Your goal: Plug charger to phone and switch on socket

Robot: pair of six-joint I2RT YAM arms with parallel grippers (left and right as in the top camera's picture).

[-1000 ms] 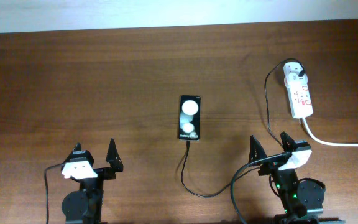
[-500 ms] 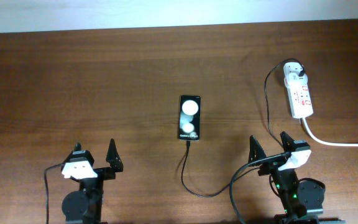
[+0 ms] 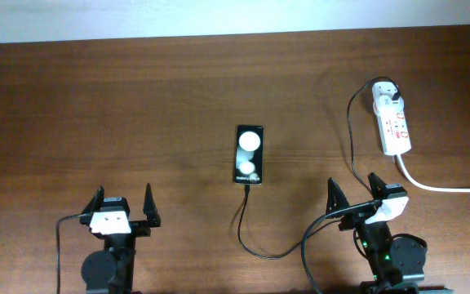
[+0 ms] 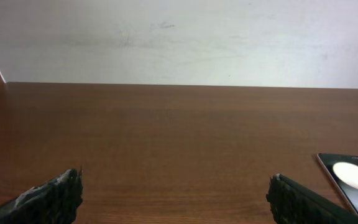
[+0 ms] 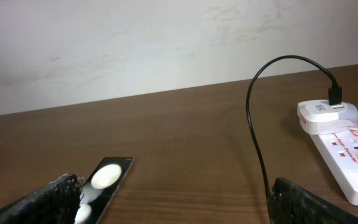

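1. Small black rectangular phone [image 3: 249, 153] lies mid-worktop; thin black charger cable [image 5: 248, 109] appears to reach its near end, seating unconfirmed.
2. White oblong power strip [image 3: 396, 131], far-right corner, holds the adapter [image 3: 386, 96]; switch state unreadable.
3. At the near edge, left gripper [image 3: 122, 196] and right gripper [image 3: 352, 186]: spread, empty.

The overhead view looks straight down on the table [image 3: 137, 98], while both low wrist views face the wall [image 4: 179, 37], sharing the phone [image 3: 249, 153].
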